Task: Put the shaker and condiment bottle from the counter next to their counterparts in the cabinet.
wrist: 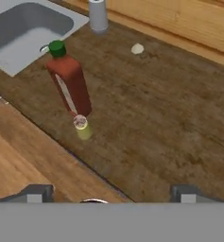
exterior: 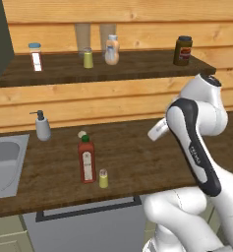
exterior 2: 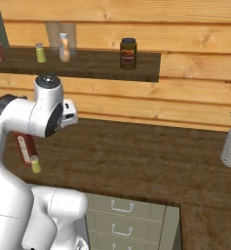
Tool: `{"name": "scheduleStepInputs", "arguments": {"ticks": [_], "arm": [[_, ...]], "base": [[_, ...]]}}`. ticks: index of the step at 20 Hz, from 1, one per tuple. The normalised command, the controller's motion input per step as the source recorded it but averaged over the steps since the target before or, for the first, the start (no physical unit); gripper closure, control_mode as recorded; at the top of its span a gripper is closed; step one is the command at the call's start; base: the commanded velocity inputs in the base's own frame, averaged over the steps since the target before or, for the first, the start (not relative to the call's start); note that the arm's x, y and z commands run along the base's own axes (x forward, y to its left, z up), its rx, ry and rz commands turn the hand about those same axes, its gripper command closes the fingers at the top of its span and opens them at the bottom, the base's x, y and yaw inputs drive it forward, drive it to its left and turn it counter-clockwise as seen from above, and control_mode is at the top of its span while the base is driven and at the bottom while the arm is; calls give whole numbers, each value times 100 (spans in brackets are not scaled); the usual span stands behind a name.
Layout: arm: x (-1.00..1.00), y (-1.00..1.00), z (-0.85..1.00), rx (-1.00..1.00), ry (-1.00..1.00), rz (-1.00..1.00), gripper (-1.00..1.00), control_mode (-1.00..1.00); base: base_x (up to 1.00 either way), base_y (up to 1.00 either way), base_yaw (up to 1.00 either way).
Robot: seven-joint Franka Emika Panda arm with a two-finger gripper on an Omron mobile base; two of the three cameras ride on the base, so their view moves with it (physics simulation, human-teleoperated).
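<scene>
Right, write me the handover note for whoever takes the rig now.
Gripper: open, holding nothing, looking down over the counter.
Shaker: upright near the counter's front edge, just beside the condiment bottle, which also stands upright there, right of the sink.
Cabinet: its shelf already holds the matching shaker and a red bottle with a blue cap at the left end.
Done: nothing moved yet.
Left: carry the shaker up beside its twin, then the condiment bottle beside the red bottle with a blue cap.
</scene>
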Motion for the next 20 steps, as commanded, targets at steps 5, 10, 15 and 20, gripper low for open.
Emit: {"name": "scheduleStepInputs", "arguments": {"ticks": [5, 10, 15, 20], "arm": [[-34, 0, -27, 6, -7, 43, -100, -100], [-13, 4, -14, 16, -20, 55, -100, -100], [-4, 40, -39, -2, -10, 31, -100, -100], [7, 38, -26, 2, -24, 19, -100, -100]], "base": [[0, 0, 0], [0, 0, 0], [0, 0, 0], [0, 0, 0]]}}
